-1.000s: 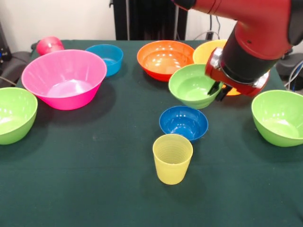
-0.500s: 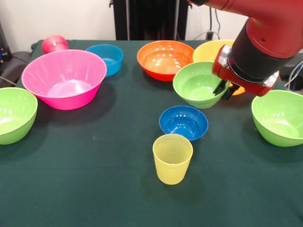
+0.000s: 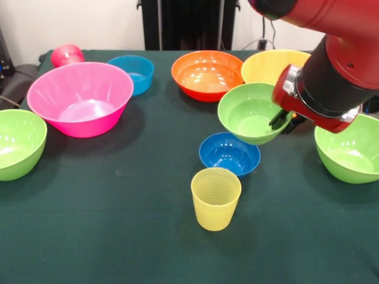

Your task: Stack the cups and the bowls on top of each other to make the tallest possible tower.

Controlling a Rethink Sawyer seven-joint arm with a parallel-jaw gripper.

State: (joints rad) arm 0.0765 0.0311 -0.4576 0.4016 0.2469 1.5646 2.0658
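Pincer (image 3: pixel 282 120) clamped on the rim of 1 lime green bowl (image 3: pixel 251 113), just above the dark blue bowl (image 3: pixel 230 154).

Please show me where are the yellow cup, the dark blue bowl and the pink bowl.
yellow cup (image 3: pixel 215 201), front view, on its ribbed side wall.
dark blue bowl (image 3: pixel 229 153), front view, on its inner floor.
pink bowl (image 3: pixel 80 94), front view, on its inner back wall.

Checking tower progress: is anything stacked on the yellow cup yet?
No, the yellow cup stands alone and empty, with the dark blue bowl on the table behind it.
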